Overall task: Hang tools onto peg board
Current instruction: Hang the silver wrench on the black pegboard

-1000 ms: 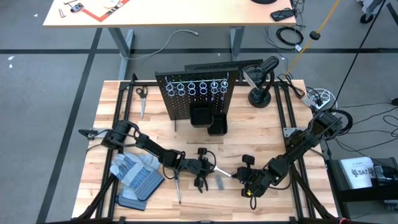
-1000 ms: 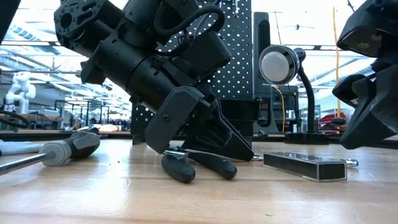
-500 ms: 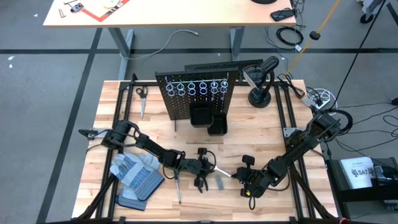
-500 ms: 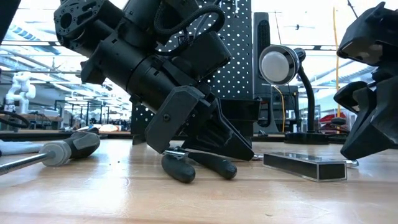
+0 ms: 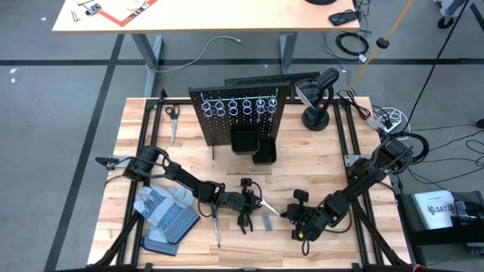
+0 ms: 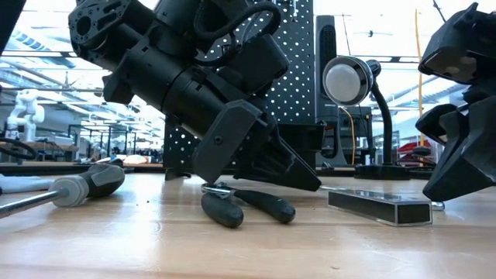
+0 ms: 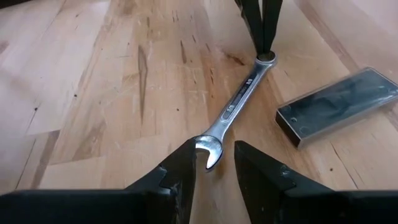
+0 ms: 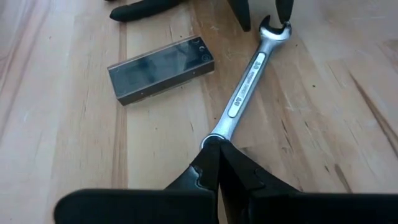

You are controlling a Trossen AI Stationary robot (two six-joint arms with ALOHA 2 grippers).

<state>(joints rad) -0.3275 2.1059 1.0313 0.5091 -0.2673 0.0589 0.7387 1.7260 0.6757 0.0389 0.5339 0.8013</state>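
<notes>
A silver wrench [image 7: 233, 109] lies flat on the wooden table between my two grippers. My left gripper [image 7: 214, 165] is open, one finger on each side of the wrench's open-jaw end [image 7: 207, 151]; I cannot tell whether they touch it. My right gripper [image 8: 217, 149] is shut at the wrench's ring end. Dark-handled pliers [image 6: 248, 208] and a grey metal block [image 8: 161, 68] lie close by on the table. A screwdriver [image 5: 216, 227] lies to the left of the pliers. The black peg board [image 5: 238, 113] stands upright at the far side. My right gripper has its shut fingertips [image 7: 262, 43] down on the wrench's ring end [image 7: 266, 58], coming from above at a slant from the table's right. In its own wrist view the tips cover the ring. Pressing or pinching, I cannot tell. The wrench lies flat on the table.
Grey-and-blue gloves [image 5: 166, 211] lie at the near left. Scissors [image 5: 172, 121] lie left of the peg board, whose ring holders [image 5: 240, 104] and black bins [image 5: 253, 143] face the arms. A desk lamp [image 5: 316, 98] stands at the far right.
In the low view my left gripper has risen a little, above the pliers, which lie still. My right gripper shifted slightly at the start and then kept still. The wrench has stayed on the table.
</notes>
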